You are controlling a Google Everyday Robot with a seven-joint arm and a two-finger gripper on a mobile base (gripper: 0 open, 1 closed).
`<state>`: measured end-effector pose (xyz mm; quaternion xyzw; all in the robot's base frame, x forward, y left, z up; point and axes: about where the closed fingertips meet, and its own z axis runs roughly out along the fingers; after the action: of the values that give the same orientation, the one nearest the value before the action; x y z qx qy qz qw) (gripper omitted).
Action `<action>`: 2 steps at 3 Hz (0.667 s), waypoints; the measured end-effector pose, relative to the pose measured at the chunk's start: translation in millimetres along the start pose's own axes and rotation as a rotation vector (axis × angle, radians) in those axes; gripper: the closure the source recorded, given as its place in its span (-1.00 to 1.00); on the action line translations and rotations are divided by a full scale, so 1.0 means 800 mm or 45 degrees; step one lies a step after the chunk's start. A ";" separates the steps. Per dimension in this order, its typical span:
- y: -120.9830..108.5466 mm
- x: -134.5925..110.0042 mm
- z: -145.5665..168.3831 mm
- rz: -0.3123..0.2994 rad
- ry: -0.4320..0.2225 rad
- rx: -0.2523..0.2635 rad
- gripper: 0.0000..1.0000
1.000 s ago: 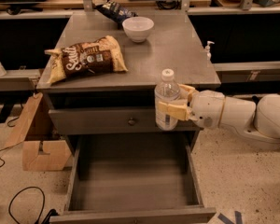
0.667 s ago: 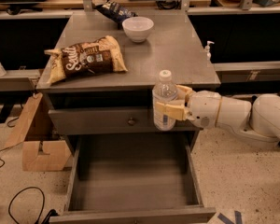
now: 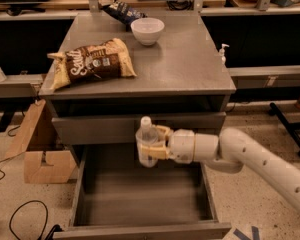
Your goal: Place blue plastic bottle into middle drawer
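The blue plastic bottle [image 3: 147,143], clear with a white cap, is upright in my gripper [image 3: 157,143], whose yellowish fingers are shut around its body. The arm reaches in from the right. The bottle hangs above the back of the open middle drawer [image 3: 140,196], a deep grey box with a bare floor, and in front of the shallower drawer front above it.
On the grey cabinet top [image 3: 185,64] lie a brown snack bag [image 3: 90,61], a white bowl [image 3: 147,30] and a dark chip bag [image 3: 119,11]. A small white pump dispenser [image 3: 222,51] stands to the right. A cardboard box [image 3: 37,149] sits on the floor at the left.
My gripper has moved left and down with the bottle, from beside the cabinet's right edge to over the open middle drawer.
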<state>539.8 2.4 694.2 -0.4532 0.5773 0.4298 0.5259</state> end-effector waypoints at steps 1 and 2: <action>0.018 0.072 0.040 -0.038 -0.018 -0.134 1.00; 0.036 0.135 0.072 -0.045 -0.048 -0.207 1.00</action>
<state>520.0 56.7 582.5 -0.4964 0.5224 0.4743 0.5056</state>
